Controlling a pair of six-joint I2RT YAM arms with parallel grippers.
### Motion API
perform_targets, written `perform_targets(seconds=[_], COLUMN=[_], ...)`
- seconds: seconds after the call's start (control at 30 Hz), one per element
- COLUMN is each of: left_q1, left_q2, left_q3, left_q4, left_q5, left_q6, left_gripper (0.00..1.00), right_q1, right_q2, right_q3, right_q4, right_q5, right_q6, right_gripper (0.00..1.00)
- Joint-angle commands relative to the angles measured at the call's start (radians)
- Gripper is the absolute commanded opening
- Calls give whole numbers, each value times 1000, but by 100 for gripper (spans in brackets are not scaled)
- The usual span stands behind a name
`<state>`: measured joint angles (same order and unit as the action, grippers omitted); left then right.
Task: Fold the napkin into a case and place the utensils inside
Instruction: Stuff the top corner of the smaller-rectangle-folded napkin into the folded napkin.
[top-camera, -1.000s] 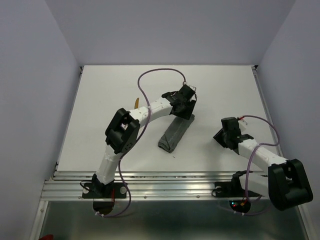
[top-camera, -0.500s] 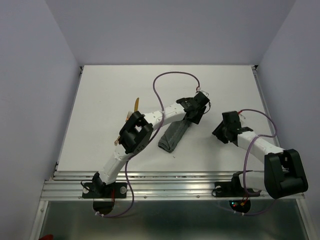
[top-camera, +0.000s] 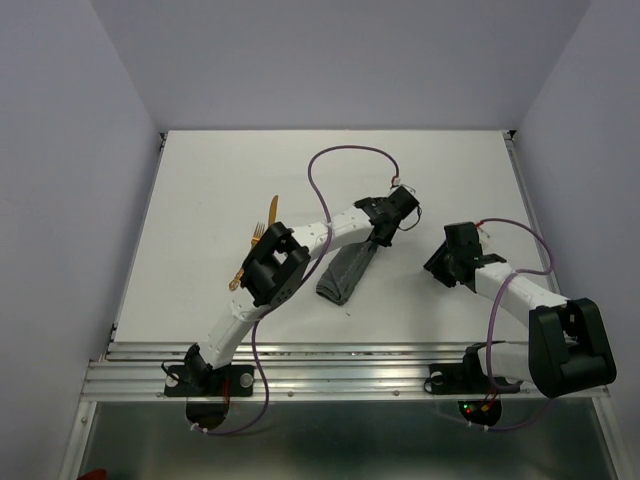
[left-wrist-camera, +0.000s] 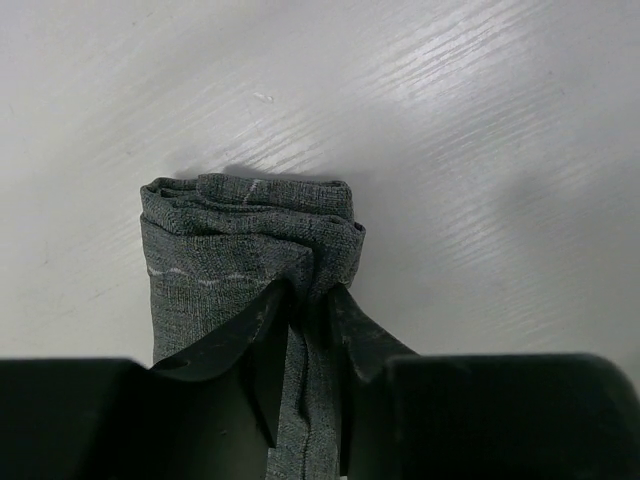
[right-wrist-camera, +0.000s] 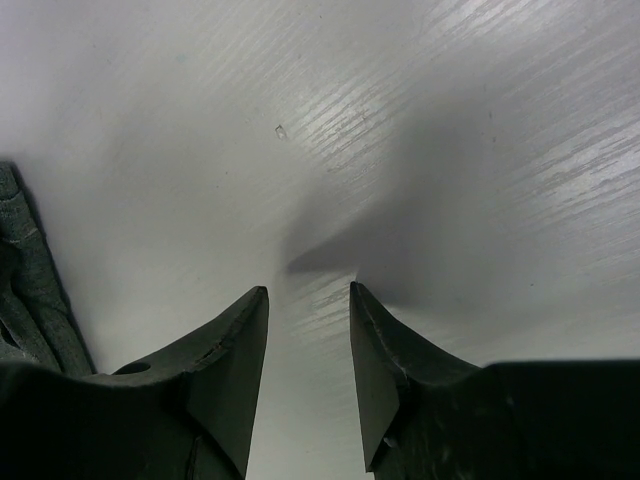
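Lab test cell: white table (top-camera: 200, 190), plain lilac walls (top-camera: 70, 150), aluminium mounting rail (top-camera: 340, 367).

Left pincer (left-wrist-camera: 310, 293) nipping case (left-wrist-camera: 230, 225); right pincer (right-wrist-camera: 307, 290) parted, low

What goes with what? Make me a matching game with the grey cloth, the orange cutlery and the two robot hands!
Things:
1. napkin
2. utensils
3. left gripper
4. right gripper

States:
A. open, holding nothing
B. folded into a narrow grey strip
C. pinching a fold of the cloth
D. lying loose, to the left of the cloth

Pairs: 1-B, 2-D, 3-C, 4-A.
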<state>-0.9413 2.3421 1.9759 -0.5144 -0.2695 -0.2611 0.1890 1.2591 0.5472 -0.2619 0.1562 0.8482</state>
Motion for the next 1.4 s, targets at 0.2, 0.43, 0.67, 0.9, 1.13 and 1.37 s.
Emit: perform_targets(seconds=[0.2,0.43,0.67,0.9,1.13,1.37], left_q1=[-5,-4,-4,4,18,24], left_q2=[-46,-64,-84,-92,-135,-142], left_q3=[32,8,5,6,-38,-41], left_q4=[13,37,37,22,59,62], left_q5=[24,59,53,52,115,145], left_q6=[13,13,11,8,2,-1], left_gripper=[26,42,27,28,41,43], right_q1=[-8,-8,-8,-8,-8,-8], right_q2=[-6,-6,-4,3,11,17], right_q3=[40,43,40,31,26,28], right_q4=[1,0,10,23,38,39], right_q5=[-21,-29,-58,-64,-83,-87], right_q6=[-12,-21,-20,-28,-32,-35], right_gripper=[44,43,42,42,42,42])
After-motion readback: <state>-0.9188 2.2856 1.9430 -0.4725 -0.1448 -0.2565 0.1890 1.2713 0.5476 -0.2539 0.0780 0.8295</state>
